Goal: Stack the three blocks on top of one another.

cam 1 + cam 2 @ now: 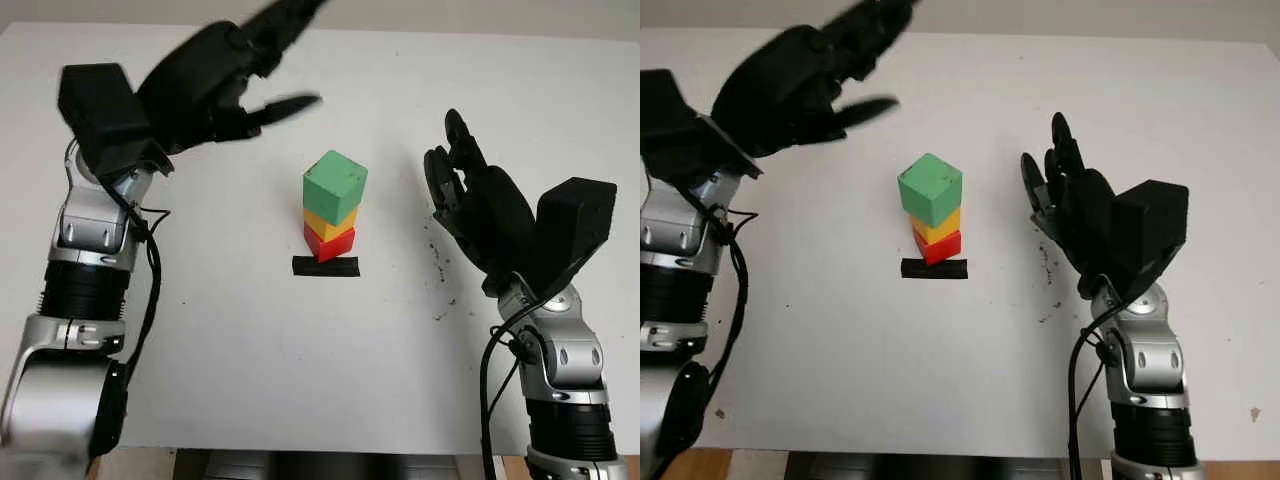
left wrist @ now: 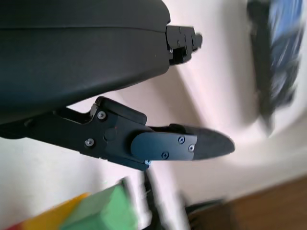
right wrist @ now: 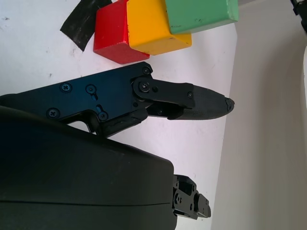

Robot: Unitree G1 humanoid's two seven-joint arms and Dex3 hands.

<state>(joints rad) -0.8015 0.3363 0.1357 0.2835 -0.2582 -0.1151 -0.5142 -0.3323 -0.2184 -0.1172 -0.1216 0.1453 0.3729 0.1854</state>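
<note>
Near the middle of the white table (image 1: 250, 340), a green wooden cube (image 1: 335, 186) sat on a yellow wooden cube (image 1: 328, 222), itself on a red wooden cube (image 1: 329, 242), the stack standing just behind a strip of black tape (image 1: 325, 266). The left hand (image 1: 215, 85) hung raised toward the table's far left side, open and holding nothing, though blurred. The right hand (image 1: 470, 195) stood open beside the stack, apart from it.
</note>
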